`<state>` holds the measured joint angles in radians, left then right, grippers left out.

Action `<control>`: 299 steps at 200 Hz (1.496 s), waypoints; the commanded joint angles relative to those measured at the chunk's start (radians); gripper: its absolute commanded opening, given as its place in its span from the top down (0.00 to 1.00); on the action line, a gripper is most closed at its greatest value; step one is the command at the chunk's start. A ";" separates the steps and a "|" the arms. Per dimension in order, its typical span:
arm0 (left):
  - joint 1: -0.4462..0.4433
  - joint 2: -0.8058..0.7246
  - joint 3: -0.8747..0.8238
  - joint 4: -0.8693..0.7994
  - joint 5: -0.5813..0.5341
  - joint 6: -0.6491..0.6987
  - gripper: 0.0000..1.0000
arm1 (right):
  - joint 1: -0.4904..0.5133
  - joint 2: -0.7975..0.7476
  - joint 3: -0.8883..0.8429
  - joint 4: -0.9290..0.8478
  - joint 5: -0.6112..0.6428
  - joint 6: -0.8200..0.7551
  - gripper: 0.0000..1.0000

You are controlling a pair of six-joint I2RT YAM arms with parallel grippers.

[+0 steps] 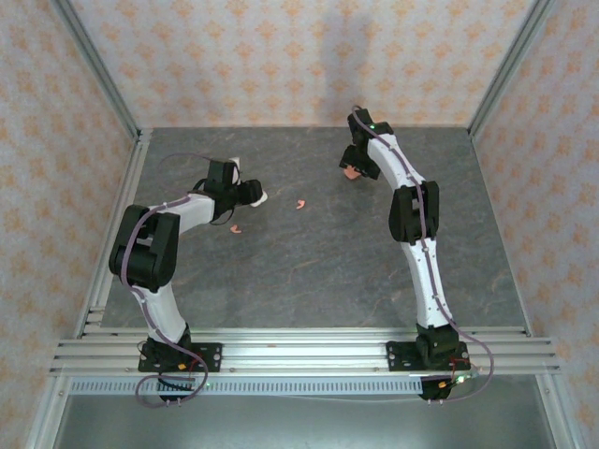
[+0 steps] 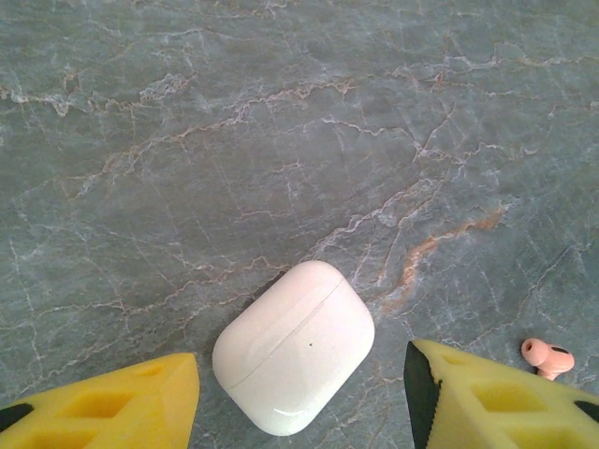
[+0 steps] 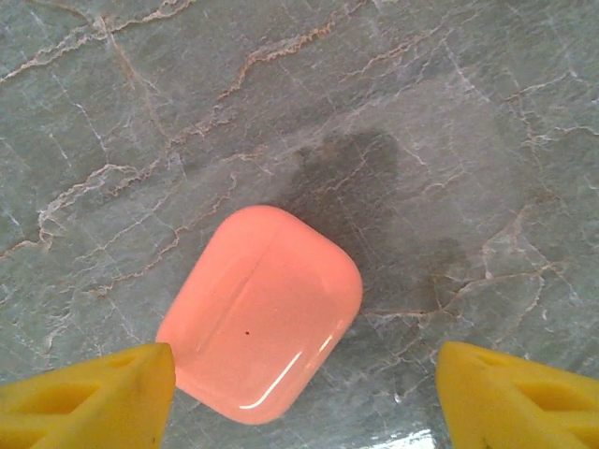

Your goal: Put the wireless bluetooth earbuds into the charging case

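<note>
Little of the task is judged to be done. The white charging case point(image 2: 295, 360) is seen lying flat on the bench point(image 2: 281, 140) with its lid down along the seam, and the coral-pink charging case point(image 3: 262, 313) is likewise seen shut. Two coral-pink earbuds point(image 1: 300, 205) point(image 1: 235, 228) are left loose on the stone surface, well apart from the pink case at the far right point(image 1: 351, 173) and nearer to the white one point(image 1: 255, 196).

The jaws of the left arm are held open: the white case is straddled by the yellow fingers point(image 2: 103, 412), with bare bench showing on either side and no contact made. The jaws of the right arm are spread in the same way about the pink case, one finger point(image 3: 515, 393) standing well off from it.

What remains, as far as can be judged, is nearly everything: a lid must be raised, and each earbud picked up and seated (the inside of neither case can be seen).

A pink earbud point(image 2: 547, 357) lies just beside one left finger and could be nudged if the jaws were opened wider carelessly. The patterned walls point(image 1: 281, 56) and the aluminium rail point(image 1: 309, 346) are kept well away from the work.
</note>
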<state>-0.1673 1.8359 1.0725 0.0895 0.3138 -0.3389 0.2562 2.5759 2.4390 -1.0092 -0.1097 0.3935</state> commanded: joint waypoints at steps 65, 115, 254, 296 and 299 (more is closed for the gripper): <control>0.009 -0.061 -0.026 0.031 0.063 0.012 0.40 | -0.002 0.021 0.007 0.082 0.026 0.077 0.26; 0.009 -0.076 -0.032 0.024 0.077 0.010 0.40 | -0.003 0.063 0.010 0.076 -0.026 0.073 0.28; 0.005 -0.258 -0.177 0.007 0.119 -0.018 0.41 | 0.039 -0.459 -0.944 0.428 -0.221 0.157 0.43; -0.008 -0.336 -0.237 -0.019 0.116 -0.014 0.41 | 0.142 -0.621 -1.277 0.598 -0.372 0.289 0.35; -0.010 -0.342 -0.242 -0.020 0.116 -0.014 0.41 | 0.149 -0.633 -1.293 0.611 -0.375 0.296 0.34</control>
<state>-0.1684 1.5517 0.8646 0.0929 0.4168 -0.3477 0.3069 1.9800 1.3113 -0.3641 -0.3019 0.5625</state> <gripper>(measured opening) 0.590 0.644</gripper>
